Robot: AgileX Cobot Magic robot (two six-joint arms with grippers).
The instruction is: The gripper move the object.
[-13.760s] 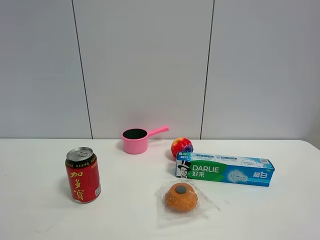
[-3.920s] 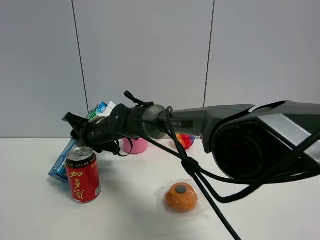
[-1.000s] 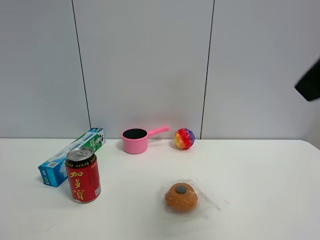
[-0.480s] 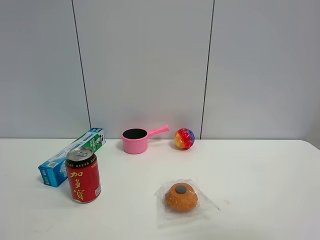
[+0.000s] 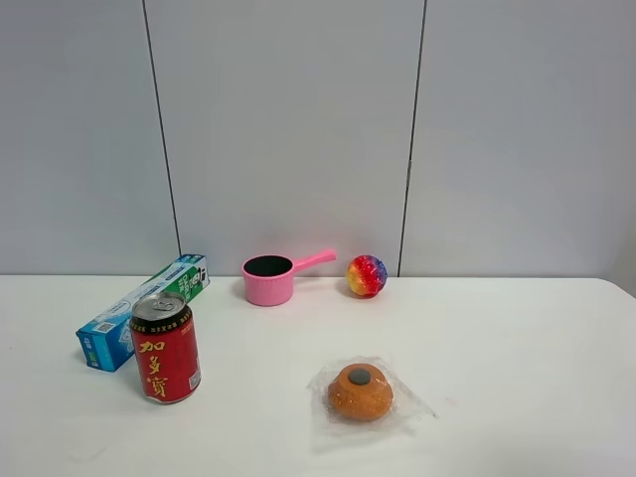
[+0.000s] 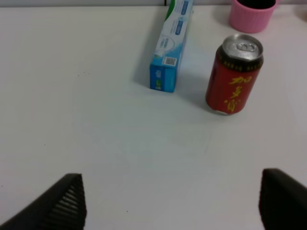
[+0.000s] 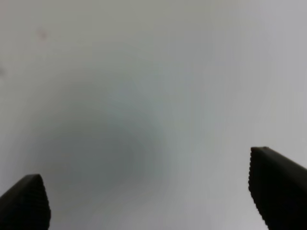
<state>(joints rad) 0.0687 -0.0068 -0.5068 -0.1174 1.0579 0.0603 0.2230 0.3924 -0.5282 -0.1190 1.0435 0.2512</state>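
The teal-blue and green toothpaste box [image 5: 139, 311] lies flat on the white table at the left, angled toward the back wall, just behind the red can. It also shows in the left wrist view [image 6: 171, 45]. No arm shows in the exterior high view. My left gripper [image 6: 170, 203] is open and empty, well apart from the box, with only its two black fingertips [image 6: 62, 203] showing. My right gripper [image 7: 153, 196] is open and empty over bare white surface.
A red drink can [image 5: 164, 347] stands in front of the box. A pink saucepan [image 5: 271, 278] and a rainbow ball [image 5: 366, 275] sit by the back wall. A wrapped orange bun [image 5: 360, 391] lies front centre.
The box went from the right of the table to the left behind the can. The right arm carried it there, let go and withdrew; its last dark edge left the view.
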